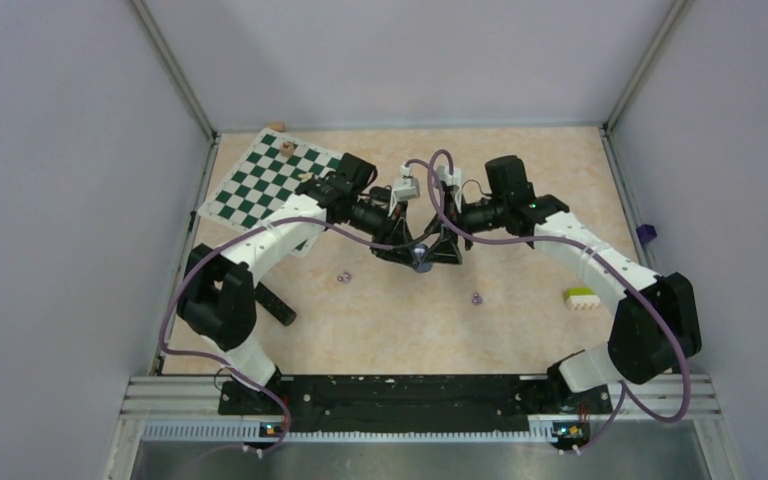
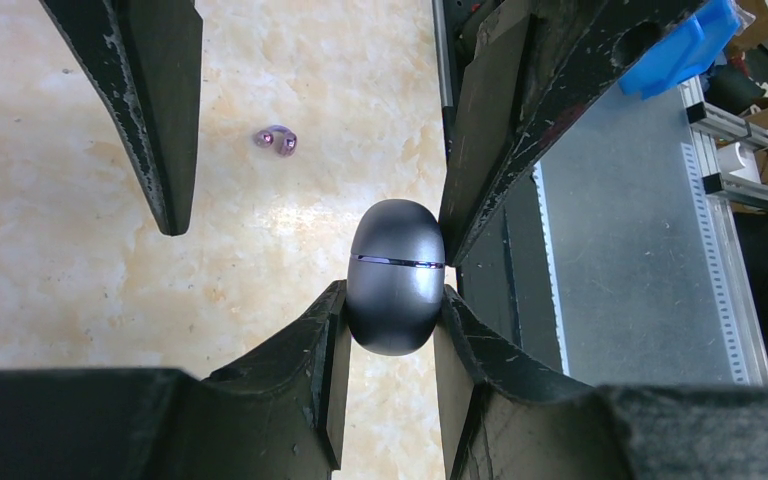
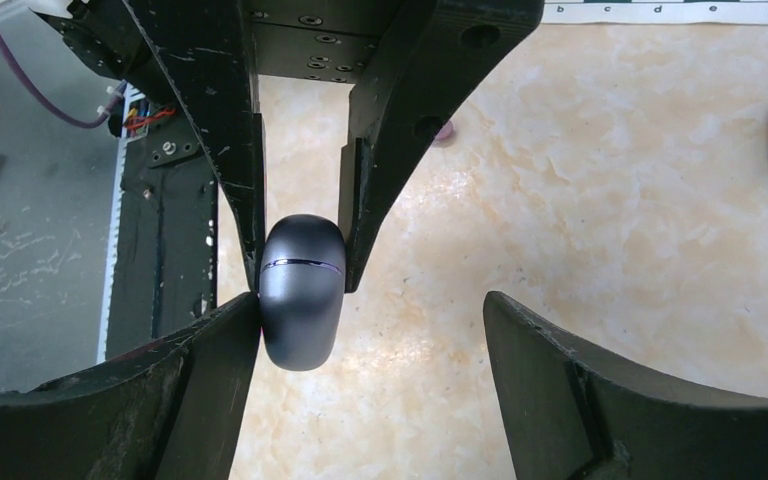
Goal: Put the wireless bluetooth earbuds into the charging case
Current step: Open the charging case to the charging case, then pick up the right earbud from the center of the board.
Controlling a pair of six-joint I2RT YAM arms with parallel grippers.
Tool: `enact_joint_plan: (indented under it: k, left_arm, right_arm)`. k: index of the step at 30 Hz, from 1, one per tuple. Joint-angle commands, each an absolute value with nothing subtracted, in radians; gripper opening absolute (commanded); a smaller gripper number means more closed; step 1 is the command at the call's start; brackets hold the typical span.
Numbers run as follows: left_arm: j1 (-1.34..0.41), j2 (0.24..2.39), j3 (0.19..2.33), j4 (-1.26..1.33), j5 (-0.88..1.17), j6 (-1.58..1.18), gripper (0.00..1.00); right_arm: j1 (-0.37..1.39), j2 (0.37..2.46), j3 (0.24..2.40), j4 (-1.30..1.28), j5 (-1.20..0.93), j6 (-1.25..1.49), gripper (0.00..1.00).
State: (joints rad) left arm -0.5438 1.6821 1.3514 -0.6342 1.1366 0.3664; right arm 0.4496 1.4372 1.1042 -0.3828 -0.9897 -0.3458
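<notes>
Two robot arms meet over a marbled beige desk; the left arm's fingers clamp a dark grey oval charging case by its sides, its lid seam closed; the right arm's fingers stand wide around it, one touching the case, the other well apart; a pale purple earbud lies on the desk nearby. The step in hand is probably passing the case from the right arm to the left; the lid must be lifted before any bud can go in.

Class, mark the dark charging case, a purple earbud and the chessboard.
charging case (image 2: pixel 395 310), left wrist view, lower shell below the seam.
purple earbud (image 2: pixel 276 141), left wrist view, its middle.
chessboard (image 1: pixel 260 185), top external view, a central square.
</notes>
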Motion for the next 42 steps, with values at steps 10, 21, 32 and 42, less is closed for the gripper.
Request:
enact_joint_plan:
  k: [10, 21, 32, 42]
  left_arm:
    - [-0.531, 1.607, 1.347, -0.601, 1.197, 0.353, 0.00]
    - [-0.528, 1.589, 1.347, -0.602, 1.207, 0.353, 0.00]
    - [-0.517, 1.585, 1.348, -0.600, 1.203, 0.352, 0.00]
    - [-0.455, 1.545, 1.355, -0.598, 1.174, 0.361, 0.00]
  right_arm:
    - [0.410, 1.408, 1.107, -0.348, -0.958, -0.365, 0.81]
    - [0.358, 1.379, 1.099, -0.321, -0.939, -0.339, 0.81]
    - [0.329, 1.295, 1.118, -0.354, -0.938, -0.358, 0.82]
    - [0.242, 1.276, 1.173, -0.669, -0.906, -0.549, 0.80]
